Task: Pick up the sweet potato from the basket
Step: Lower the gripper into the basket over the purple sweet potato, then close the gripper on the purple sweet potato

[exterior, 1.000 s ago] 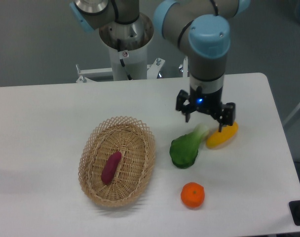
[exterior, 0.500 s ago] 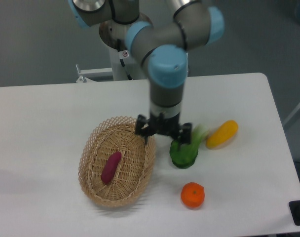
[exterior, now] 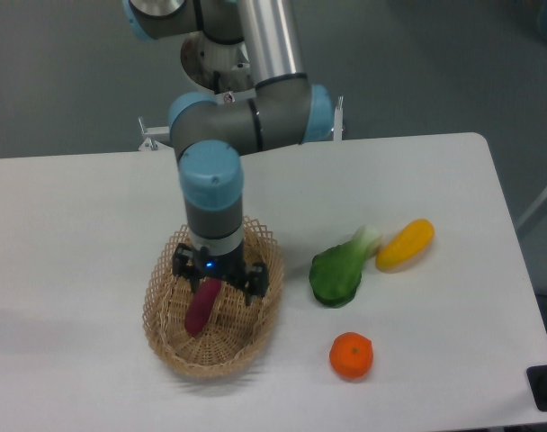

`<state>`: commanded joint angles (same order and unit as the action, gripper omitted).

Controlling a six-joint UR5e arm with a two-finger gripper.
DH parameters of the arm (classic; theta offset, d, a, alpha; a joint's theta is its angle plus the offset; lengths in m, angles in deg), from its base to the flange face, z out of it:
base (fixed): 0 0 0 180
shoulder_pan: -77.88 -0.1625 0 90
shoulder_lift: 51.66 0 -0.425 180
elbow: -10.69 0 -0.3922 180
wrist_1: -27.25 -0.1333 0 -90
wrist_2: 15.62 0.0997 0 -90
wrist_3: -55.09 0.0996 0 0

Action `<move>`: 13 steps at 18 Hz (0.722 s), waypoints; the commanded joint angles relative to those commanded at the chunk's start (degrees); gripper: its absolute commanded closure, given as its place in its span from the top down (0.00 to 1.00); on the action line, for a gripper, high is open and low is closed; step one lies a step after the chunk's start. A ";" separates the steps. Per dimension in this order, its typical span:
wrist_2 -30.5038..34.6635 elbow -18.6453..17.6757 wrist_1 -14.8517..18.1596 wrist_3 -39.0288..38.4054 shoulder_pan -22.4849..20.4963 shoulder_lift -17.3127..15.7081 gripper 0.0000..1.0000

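Note:
The magenta-purple sweet potato [exterior: 200, 309] lies lengthwise inside the oval tan wicker basket [exterior: 165, 333] at the table's front left. My gripper [exterior: 217, 281] hangs directly over the basket, just above the sweet potato's upper end, which it partly hides. The two fingers [exterior: 180, 267] stand apart, one on each side of that end, so the gripper is open and holds nothing.
A green leafy vegetable [exterior: 338, 272] lies to the right of the basket. A yellow squash [exterior: 405, 244] lies beyond it, further right. A round orange [exterior: 351, 355] sits near the front edge. The arm's base stands at the back of the white table [exterior: 76, 216].
My gripper has swept left from above the yellow squash, past the green vegetable, to above the basket and the sweet potato. The produce has not moved.

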<state>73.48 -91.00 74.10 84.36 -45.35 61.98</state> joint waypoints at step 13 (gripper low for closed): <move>3.79 -0.18 -3.43 0.00 2.12 4.05 1.00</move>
<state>77.27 -91.17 70.67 84.36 -43.23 66.02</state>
